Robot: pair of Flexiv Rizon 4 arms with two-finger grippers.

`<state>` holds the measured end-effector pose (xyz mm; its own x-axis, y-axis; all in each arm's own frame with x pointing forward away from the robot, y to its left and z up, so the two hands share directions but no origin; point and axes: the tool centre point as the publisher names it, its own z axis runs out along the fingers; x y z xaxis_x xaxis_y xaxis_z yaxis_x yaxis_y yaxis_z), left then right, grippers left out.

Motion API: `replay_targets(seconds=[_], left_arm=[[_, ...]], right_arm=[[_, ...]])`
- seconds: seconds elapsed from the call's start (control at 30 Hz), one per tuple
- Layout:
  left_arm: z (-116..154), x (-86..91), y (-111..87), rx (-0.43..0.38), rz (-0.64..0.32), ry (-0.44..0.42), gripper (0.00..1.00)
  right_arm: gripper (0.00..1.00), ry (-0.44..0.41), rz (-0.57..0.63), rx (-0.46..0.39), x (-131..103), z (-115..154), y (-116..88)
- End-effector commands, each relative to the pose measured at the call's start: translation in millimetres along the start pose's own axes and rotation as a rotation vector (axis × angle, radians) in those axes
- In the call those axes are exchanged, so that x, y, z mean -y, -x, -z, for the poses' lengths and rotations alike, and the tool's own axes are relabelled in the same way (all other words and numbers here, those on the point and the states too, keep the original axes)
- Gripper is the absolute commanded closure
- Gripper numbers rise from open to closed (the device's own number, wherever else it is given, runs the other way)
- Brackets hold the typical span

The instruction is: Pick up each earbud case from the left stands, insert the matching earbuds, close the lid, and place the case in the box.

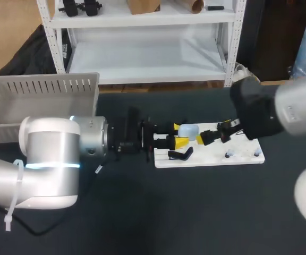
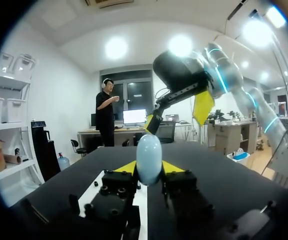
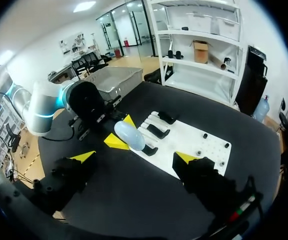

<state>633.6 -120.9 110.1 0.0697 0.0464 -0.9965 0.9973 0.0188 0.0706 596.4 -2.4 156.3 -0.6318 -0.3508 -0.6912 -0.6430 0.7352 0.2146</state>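
The left gripper (image 2: 149, 169) is clamped on the pale blue earbud case (image 1: 188, 130), one yellow fingertip on each side, holding it above the left end of the white board (image 1: 238, 158). The case's lid looks closed. The right gripper (image 3: 135, 157) hangs just beside the case with its fingers spread wide and nothing between them.

The step seems to be opening the lid, so the left grip should stay low on the body, leaving the lid free. The right fingers should catch the lid's edge lightly, then fetch the earbuds (image 1: 228, 155) near the board's right front edge. The grey box (image 1: 41, 90) waits at the tabletop's far left corner.
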Motion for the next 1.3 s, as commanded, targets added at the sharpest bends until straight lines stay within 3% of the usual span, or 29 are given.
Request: replay_targets(seconds=[0.03,1.3], left_arm=[[0,2.3,0.2,0.001,-0.002,0.009,1.00],[0,2.3,0.2,0.001,-0.002,0.009,1.00]], right_arm=[[0.00,-0.144,-0.003,-0.007,-3,-13,2],[0.00,-0.162,-0.032,-0.049,15,-37,4]])
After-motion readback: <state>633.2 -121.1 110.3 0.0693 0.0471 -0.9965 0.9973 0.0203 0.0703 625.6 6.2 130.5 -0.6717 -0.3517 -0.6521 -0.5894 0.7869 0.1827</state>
